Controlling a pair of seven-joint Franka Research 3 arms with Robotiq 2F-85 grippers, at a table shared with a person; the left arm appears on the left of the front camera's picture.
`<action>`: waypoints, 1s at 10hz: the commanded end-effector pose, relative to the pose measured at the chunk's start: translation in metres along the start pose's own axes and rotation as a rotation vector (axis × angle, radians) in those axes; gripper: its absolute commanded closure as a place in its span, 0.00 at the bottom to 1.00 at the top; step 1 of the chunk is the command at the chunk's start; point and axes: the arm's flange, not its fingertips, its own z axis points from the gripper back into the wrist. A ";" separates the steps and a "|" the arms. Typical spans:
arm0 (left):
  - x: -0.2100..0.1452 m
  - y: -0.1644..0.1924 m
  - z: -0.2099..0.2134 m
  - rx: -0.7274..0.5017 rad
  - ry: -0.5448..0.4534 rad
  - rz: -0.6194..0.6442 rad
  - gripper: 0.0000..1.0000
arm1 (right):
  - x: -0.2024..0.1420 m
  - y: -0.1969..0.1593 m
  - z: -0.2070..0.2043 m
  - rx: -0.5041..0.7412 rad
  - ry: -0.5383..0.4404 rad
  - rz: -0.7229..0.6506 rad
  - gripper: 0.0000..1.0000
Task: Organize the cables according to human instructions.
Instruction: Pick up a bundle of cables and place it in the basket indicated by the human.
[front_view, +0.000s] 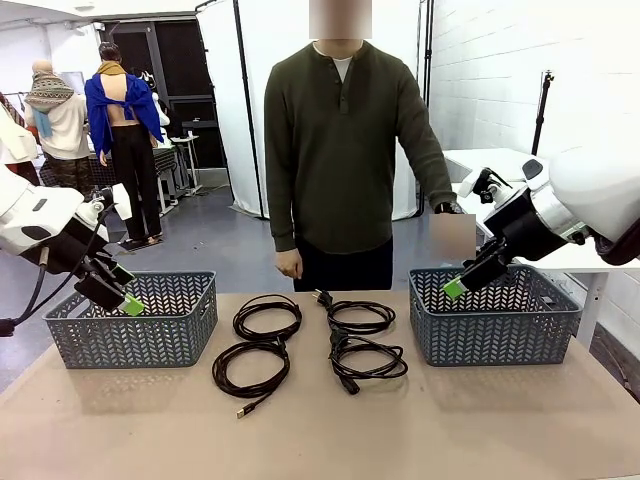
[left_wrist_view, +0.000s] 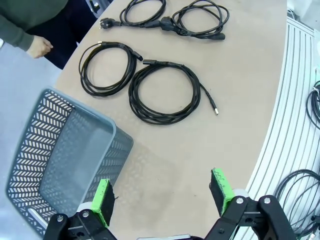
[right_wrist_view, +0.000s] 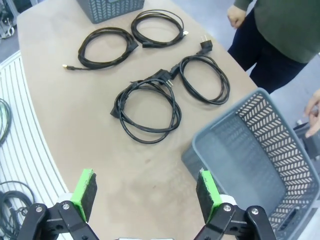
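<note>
On the counter (front_view: 500, 420): 4 black cables in a 2x2 block at mid-counter, btwn two grey baskets; the human (front_view: 340, 150) stands at the far edge, one arm down, the other reaching out to the right basket's far rim.
Baskets: left basket (front_view: 60, 340) and right basket (front_view: 480, 340) flank the coils, each just beside its nearer pair; what shows of their insides is bare.
Thick pair: far-right coil (front_view: 360, 316) and near-right coil (front_view: 368, 358), heavier cord w/ chunky plugs, touching or overlapping where they meet.
Thin pair: far-left coil (front_view: 267, 318) and near-left coil (front_view: 250, 365), slimmer cord; near one trails a small plug toward the robot.
Handling (judgement): light, limp, no tie visible, so a coil likely sags and unspools when lifted. Rubbery jacket prob grips OK on green pads.
Where to grab (judgement): pinch across the bundled strands at one side of the ring, several turns at once; not a plug or loose tail.
Left fingers (left_wrist_view: 103, 201): spread wide, nothing btwn; up over the left basket's edge, thin pair well apart ahead.
Right fingers (right_wrist_view: 207, 194): spread wide, holding nothing; up by the right basket's rim, thick pair well apart ahead.
</note>
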 end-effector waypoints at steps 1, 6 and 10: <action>-0.002 0.002 -0.001 -0.011 -0.008 -0.003 0.00 | -0.001 -0.003 -0.002 0.018 -0.022 0.007 0.00; -0.002 0.002 -0.001 -0.011 -0.008 -0.003 0.00 | -0.001 -0.003 -0.002 0.018 -0.022 0.007 0.00; -0.002 0.002 -0.001 -0.011 -0.008 -0.003 0.00 | -0.001 -0.003 -0.002 0.018 -0.022 0.007 0.00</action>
